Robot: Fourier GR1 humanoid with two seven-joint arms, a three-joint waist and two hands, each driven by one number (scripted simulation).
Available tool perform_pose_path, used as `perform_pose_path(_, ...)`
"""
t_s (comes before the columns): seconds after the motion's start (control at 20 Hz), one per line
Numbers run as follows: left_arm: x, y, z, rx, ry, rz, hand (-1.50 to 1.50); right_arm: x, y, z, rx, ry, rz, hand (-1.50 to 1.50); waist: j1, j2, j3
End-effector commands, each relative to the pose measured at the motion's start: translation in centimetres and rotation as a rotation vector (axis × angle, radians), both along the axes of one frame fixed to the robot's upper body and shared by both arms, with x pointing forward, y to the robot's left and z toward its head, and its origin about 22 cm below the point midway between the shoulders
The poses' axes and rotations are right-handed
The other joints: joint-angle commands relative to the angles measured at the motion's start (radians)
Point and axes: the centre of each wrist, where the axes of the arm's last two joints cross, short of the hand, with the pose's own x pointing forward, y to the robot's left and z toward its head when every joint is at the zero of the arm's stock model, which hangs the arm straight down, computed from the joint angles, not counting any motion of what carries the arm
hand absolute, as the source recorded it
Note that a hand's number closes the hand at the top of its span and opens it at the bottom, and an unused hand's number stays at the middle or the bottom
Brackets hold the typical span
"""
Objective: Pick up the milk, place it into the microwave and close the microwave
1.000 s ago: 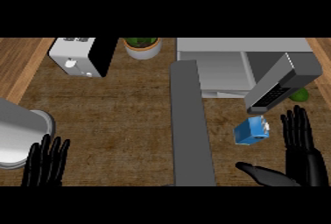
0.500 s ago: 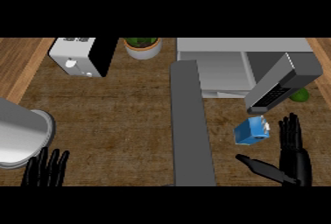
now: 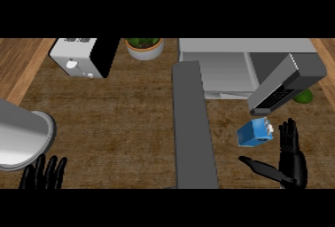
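The milk [image 3: 254,133] is located just left of the right hand [image 3: 290,160], whose fingers [image 3: 288,135] are spread wide, holding nothing.

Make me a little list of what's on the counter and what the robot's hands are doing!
milk: blue carton, on the counter right of the open microwave door
microwave: grey, top right, door swung open
right hand: open, just right of the milk, not holding it
left hand: open, at the lower left edge, resting
plant: potted, at the top
toaster: white and black, top left
green thing: right of the door, cannot tell what it is
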Motion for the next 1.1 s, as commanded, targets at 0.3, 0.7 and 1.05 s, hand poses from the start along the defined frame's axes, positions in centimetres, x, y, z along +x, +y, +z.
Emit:
perform_pose_path(0.3, -0.1, 1.6, -0.8, 0.021, -0.003, 0.013, -1.50, 1.6, -0.8, -3.8, -0.026, 0.001, 0.005, -1.50, 0.003, 0.001, 0.000)
perform_pose_path(0.7, -2.3, 0.3, -0.7, -0.006, 0.003, 0.012, -1.50, 2.6, -0.4, -3.8, -0.015, -0.039, 0.066, -1.50, 0.004, 0.000, 0.000)
perform_pose_path(1.05, -0.7, 0.8, -0.8, 0.002, 0.002, -0.001, -1.50, 4.4, -0.5, -2.8, 0.031, -0.036, 0.067, -1.50, 0.000, 0.000, 0.000)
